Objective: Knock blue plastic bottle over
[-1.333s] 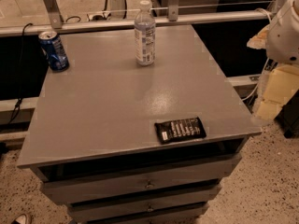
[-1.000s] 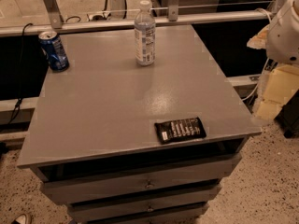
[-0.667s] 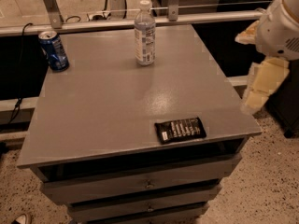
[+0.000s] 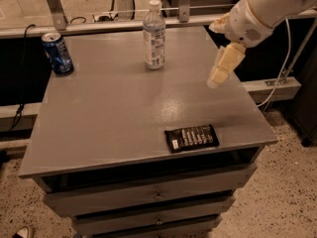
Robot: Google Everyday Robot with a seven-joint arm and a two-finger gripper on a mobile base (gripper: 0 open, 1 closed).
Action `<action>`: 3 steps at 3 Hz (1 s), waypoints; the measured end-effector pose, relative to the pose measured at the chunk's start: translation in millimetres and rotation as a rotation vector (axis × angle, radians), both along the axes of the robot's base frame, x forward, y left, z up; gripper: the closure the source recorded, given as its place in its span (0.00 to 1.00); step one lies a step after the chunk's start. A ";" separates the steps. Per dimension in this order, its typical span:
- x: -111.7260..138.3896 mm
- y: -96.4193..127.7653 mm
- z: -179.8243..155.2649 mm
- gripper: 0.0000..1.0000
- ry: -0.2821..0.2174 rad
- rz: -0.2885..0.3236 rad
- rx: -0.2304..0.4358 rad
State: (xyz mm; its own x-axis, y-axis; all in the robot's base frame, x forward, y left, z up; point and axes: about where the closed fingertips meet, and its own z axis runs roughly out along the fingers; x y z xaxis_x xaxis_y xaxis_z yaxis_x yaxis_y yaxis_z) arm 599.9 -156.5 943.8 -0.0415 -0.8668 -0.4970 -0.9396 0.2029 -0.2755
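Note:
The blue plastic bottle [image 4: 154, 35] stands upright near the far edge of the grey table [image 4: 109, 113], clear with a white cap and a pale label. My gripper [image 4: 221, 69] hangs from the white arm over the table's right side, pointing down, well to the right of the bottle and apart from it. It holds nothing that I can see.
A dark blue soda can [image 4: 58, 53] stands at the far left corner. A flat black snack packet [image 4: 191, 137] lies near the front right edge. Drawers sit below the tabletop. A metal rail [image 4: 99, 26] runs behind the table.
The arm has swung in from beyond the table's right edge to above its right side, moving left and closer to the bottle. The bottle, can and packet have not moved.

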 end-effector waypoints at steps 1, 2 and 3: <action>59.9 29.5 -10.1 0.00 -0.016 -0.008 0.143; 103.9 64.3 -22.2 0.00 -0.004 -0.013 0.286; 126.4 94.1 -26.9 0.00 0.012 0.009 0.394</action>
State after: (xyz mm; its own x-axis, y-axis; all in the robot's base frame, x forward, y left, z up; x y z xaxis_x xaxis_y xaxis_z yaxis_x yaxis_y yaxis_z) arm 726.3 -62.5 916.9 -0.0420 -0.6102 -0.7911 -0.9446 0.2822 -0.1675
